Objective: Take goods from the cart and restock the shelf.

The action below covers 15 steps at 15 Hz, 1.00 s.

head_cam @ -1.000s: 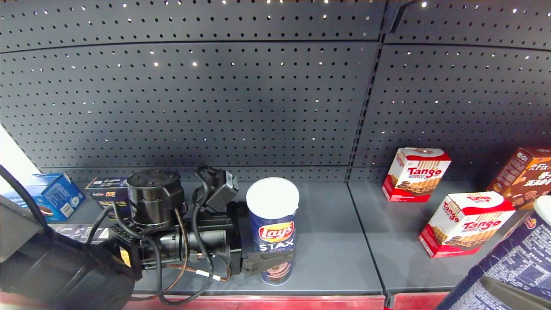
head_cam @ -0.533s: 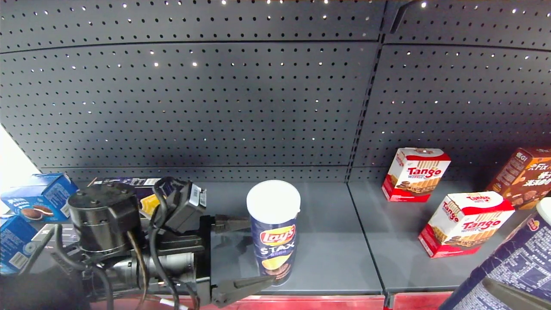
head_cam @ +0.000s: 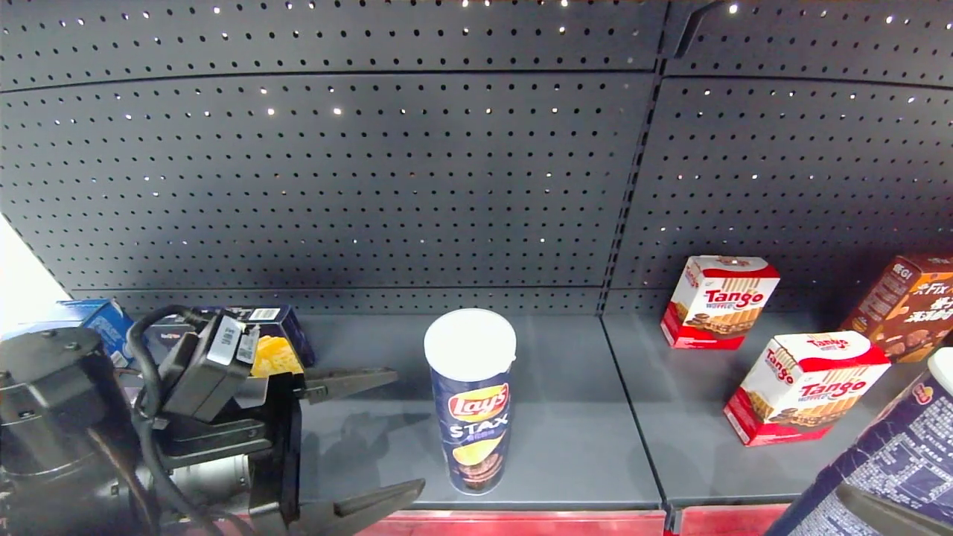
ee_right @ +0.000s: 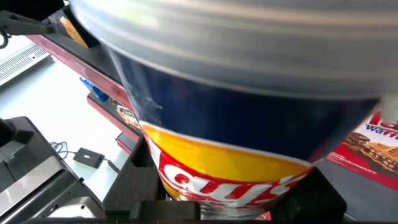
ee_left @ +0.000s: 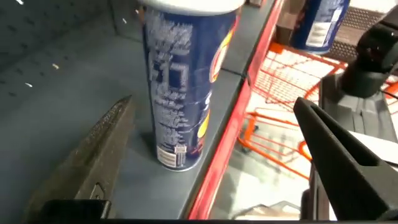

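A dark blue chips can [head_cam: 470,402] with a white lid stands upright on the grey shelf [head_cam: 573,417], near its front edge. My left gripper [head_cam: 409,429] is open just left of the can and apart from it. In the left wrist view, the can [ee_left: 180,81] stands beyond the spread fingers [ee_left: 93,162] of that gripper [ee_left: 214,106]. A second chips can [head_cam: 878,461] hangs at the lower right, off the shelf front. My right gripper [ee_right: 221,208] is shut on this second can [ee_right: 236,124].
Two red-and-white wafer boxes [head_cam: 718,301] [head_cam: 808,387] and a brown box [head_cam: 904,305] stand on the right shelf section. Blue cookie boxes [head_cam: 97,320] and a dark snack box [head_cam: 272,339] sit at the left. An orange cart [ee_left: 280,124] stands below the red shelf edge [head_cam: 521,521].
My left gripper drew back from the chips can to the left. The can stays upright on the shelf. The right arm has barely moved.
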### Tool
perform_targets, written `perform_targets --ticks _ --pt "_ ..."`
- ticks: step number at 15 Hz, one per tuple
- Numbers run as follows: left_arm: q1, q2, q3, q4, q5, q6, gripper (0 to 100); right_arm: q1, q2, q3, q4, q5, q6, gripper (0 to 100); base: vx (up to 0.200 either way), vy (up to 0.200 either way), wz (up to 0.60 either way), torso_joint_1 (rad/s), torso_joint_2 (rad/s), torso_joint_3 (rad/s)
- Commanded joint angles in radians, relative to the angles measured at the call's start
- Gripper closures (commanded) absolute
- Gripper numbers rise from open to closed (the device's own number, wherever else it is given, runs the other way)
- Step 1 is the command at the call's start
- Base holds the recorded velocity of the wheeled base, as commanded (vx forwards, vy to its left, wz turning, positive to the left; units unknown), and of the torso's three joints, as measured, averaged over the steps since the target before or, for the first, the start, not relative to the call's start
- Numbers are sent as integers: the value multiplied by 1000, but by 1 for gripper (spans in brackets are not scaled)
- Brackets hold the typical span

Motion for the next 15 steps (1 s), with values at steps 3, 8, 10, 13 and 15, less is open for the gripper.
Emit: perform_targets --ticks 3,8,10,13,15 --pt "36 -124 40 0 1 0 0 0 0 5 -1 -1 -2 100 0 0 0 0 0 0" --pt "68 -344 80 4 139 -8 0 0 -19 25 1 -1 -2 100 0 0 0 0 0 0" --pt "68 -403 98 4 195 -8 0 0 -19 27 1 1 -2 100 0 0 0 0 0 0" --pt "70 -506 167 4 260 -23 0 5 -19 40 1 -1 -3 100 0 0 0 0 0 0" --pt "70 -598 229 6 343 -39 0 2 -17 31 1 -6 -3 100 0 0 0 0 0 0"
